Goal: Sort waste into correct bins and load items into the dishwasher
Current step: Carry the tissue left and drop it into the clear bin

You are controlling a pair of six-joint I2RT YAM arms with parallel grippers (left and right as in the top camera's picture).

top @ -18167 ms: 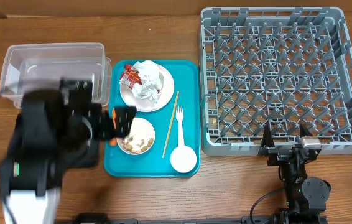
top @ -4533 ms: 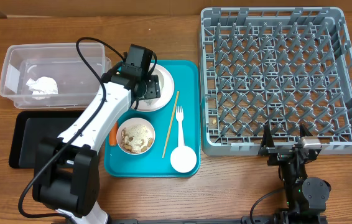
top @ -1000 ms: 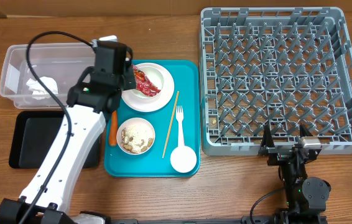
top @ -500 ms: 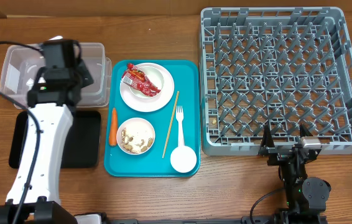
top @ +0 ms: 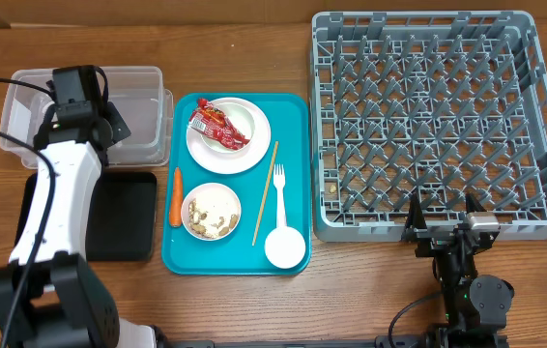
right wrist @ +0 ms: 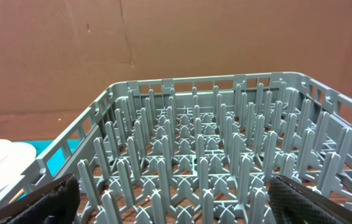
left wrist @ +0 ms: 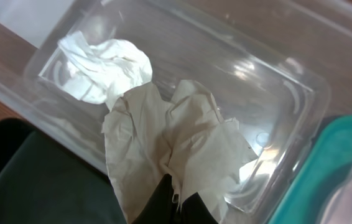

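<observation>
A crumpled white napkin [left wrist: 179, 140] hangs pinched in the left gripper [left wrist: 173, 202], whose dark fingers are pressed together on the napkin's lower edge, above the clear plastic tub [top: 148, 82] at the table's left rear. A second crumpled napkin [left wrist: 104, 68] lies on the tub floor at one end, just beside the hanging one in the wrist view (whether the two touch cannot be told). The left arm [top: 56, 193] crosses the tub's near wall and covers part of the flat black tray [top: 124, 217] in front of it. To the right sits the teal serving tray [top: 293, 106], carrying a white plate [top: 249, 126] with a red snack wrapper [top: 214, 123] on it, a bowl [top: 214, 211] of rice and nuts, an orange carrot piece [top: 175, 196] beside the bowl, a wooden chopstick [top: 266, 191], a white fork [top: 278, 188] and a small cup [top: 285, 246]. Farther right stands the grey dish rack [top: 438, 116], its pegs bare. The right gripper [top: 443, 215] sits at the rack's near edge, fingers spread wide and holding nothing.
</observation>
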